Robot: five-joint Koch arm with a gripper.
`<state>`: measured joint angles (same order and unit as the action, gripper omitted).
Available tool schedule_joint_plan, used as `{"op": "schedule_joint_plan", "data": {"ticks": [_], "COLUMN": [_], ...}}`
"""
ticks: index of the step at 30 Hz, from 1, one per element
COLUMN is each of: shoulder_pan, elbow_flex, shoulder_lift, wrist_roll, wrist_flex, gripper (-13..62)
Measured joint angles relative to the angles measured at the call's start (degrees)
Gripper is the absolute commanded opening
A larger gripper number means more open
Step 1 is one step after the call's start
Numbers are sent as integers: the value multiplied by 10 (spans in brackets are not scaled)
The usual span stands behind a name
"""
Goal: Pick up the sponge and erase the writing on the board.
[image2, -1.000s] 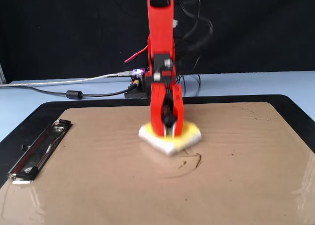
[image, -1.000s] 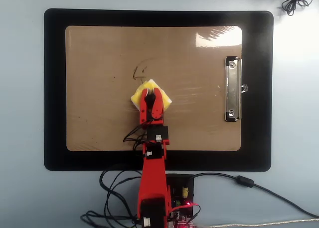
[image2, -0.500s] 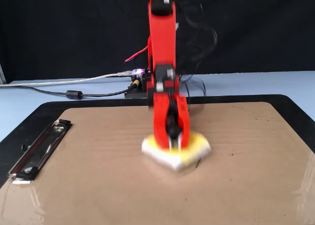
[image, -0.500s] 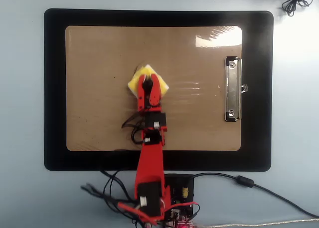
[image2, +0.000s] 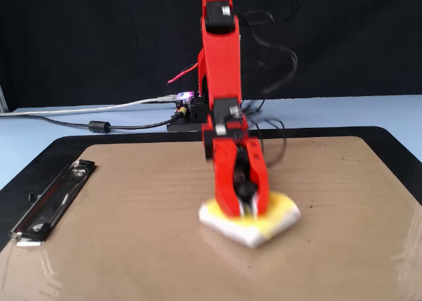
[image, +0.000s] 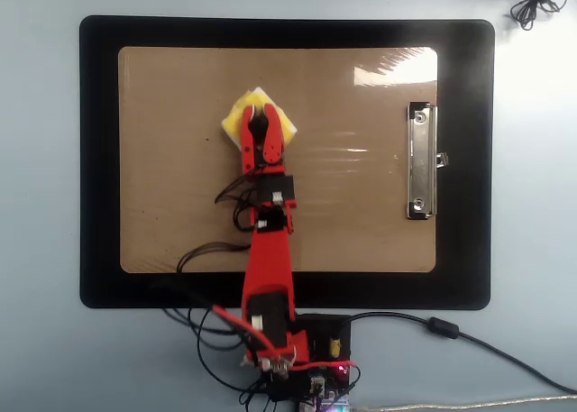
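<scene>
While pressed flat to wipe, the sponge [image: 259, 119] sits on the board [image: 171, 205] toward its far edge, opposite the arm's base | gripper [image2: 245, 199] clamped on its black knob | no writing visible; sponge likely covers it

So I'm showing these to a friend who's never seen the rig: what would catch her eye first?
The bright red arm, reaching from the bottom edge of the overhead view up over the brown board. Then the yellow sponge held in its gripper, pressed flat on the board left of centre. The silver clip at the board's right end glints too.
</scene>
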<state>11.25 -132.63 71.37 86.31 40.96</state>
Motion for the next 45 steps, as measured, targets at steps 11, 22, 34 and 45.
{"op": "schedule_joint_plan", "data": {"ticks": [11, 22, 34, 45], "shoulder_pan": [26, 39, 34, -23], "elbow_flex": [198, -127, 75, 387], "shoulder_lift": [-97, 163, -35, -235], "wrist_roll": [-2, -3, 0, -1], "wrist_flex": [-40, -59, -45, -49], "gripper": [-76, -76, -77, -76]}}
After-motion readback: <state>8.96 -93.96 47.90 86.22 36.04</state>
